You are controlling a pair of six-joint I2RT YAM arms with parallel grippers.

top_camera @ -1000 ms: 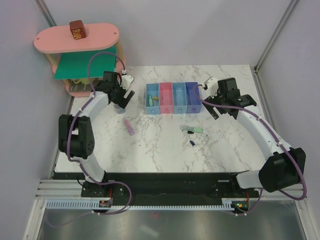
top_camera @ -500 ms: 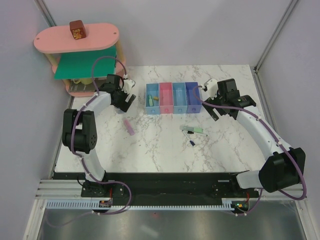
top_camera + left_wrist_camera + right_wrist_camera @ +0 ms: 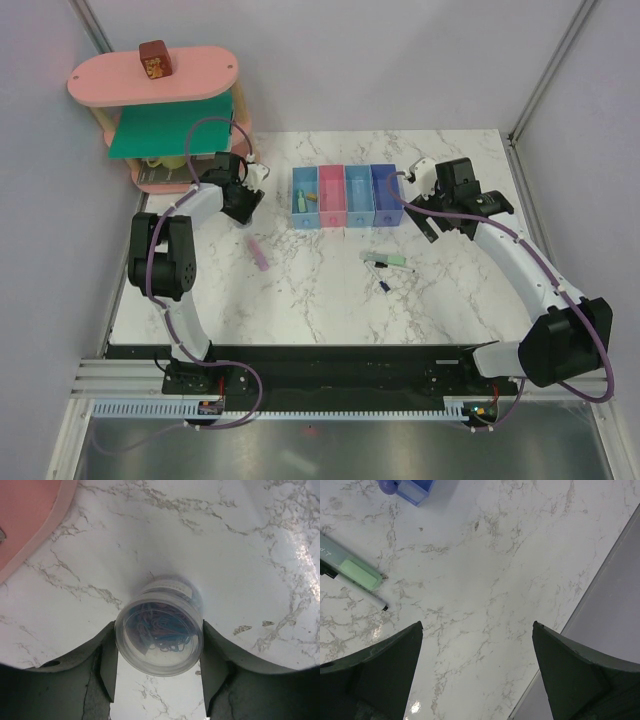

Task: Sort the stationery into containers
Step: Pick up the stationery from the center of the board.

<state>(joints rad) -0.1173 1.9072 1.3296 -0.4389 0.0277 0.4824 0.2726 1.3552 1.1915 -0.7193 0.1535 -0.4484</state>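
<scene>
The left jaws are clamped on a small clear round tub (image 3: 159,635) of coloured paper clips, with 1 finger (image 3: 107,667) set against each side of it. The tub is seen upright on the marble surface (image 3: 320,300), at the far left, near the base of the pink shelf (image 3: 150,85). In the top view the tub is hidden beneath the left wrist.

The right jaws are held wide apart with nothing between them. They are poised over bare surface just to the right of the darker blue bin (image 3: 385,218).

The row of 4 joined bins (image 3: 345,222) is placed at the far middle of the surface. A mint green piece (image 3: 299,205) and a tiny tan piece (image 3: 311,197) are seen in the leftmost light blue bin (image 3: 305,222).

In front of the bins a mint green bar (image 3: 398,264) is laid touching a thin pen (image 3: 374,258), and a 2nd short pen (image 3: 384,286) is found just nearer. A lilac-pink flat bar (image 3: 259,253) is set well apart to the left, near the left arm. A brown block (image 3: 154,60) is seen on top of the shelf
</scene>
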